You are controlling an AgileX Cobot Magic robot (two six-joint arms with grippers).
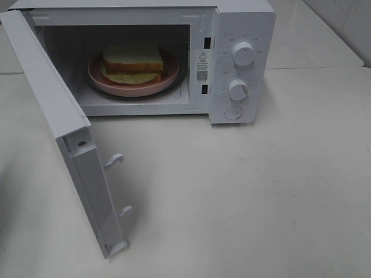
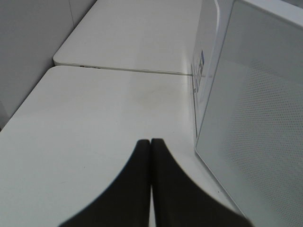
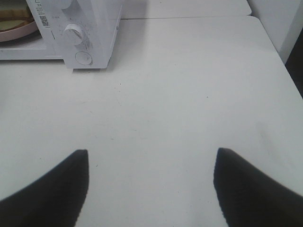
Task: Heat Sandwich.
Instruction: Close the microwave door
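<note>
Sandwich [image 1: 132,61] is sitting on its pink plate [image 1: 119,88] inside the microwave [image 1: 243,29], but the door [image 1: 52,116] hangs wide open, so my guess is shutting it comes next. The left pincer [image 2: 150,142] is pressed together and empty, with the door's outer face just beside it. If it shoves with that narrow tip it could skid along the smooth panel. It could also nudge the whole oven across the desk [image 1: 261,191], and then the hooks [image 1: 114,159] might miss their slots. The right pincer [image 3: 151,152] is spread over bare desk with nothing in it, the knobs [image 3: 74,33] well ahead of it. The desk is white and smooth with faint scuffs and a seam to a second one beyond, and the walls around are pale.
</note>
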